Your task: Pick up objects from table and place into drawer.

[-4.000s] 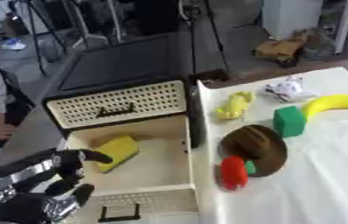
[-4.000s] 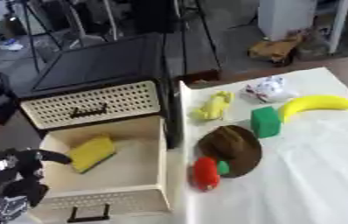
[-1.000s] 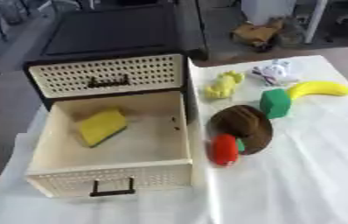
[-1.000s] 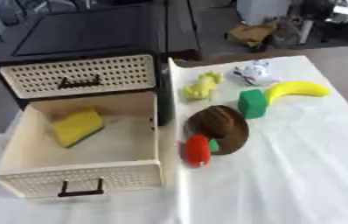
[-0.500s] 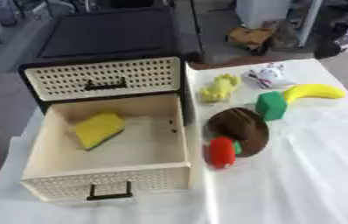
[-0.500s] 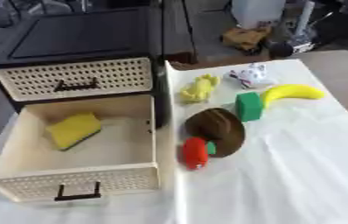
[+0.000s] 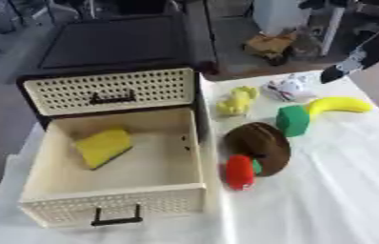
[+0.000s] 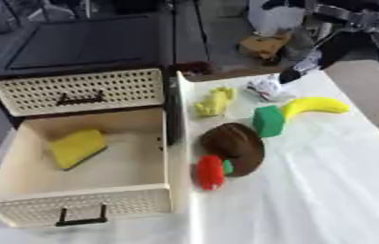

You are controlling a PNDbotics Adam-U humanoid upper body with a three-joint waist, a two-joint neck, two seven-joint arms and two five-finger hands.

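Lying crosswise — banana (image 7: 336, 105), tip toward green block (image 7: 292, 121).

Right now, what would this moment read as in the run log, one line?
drawer: open, yellow sponge inside | banana, green block on table | right hand: above white object, fingers unclear | left hand: out of view

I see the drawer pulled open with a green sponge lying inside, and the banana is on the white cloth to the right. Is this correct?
Not quite: the sponge lying in the open drawer is yellow, not green, as the left eye view shows. The green thing is a block outside on the white cloth, beside the banana, which does lie to the right.
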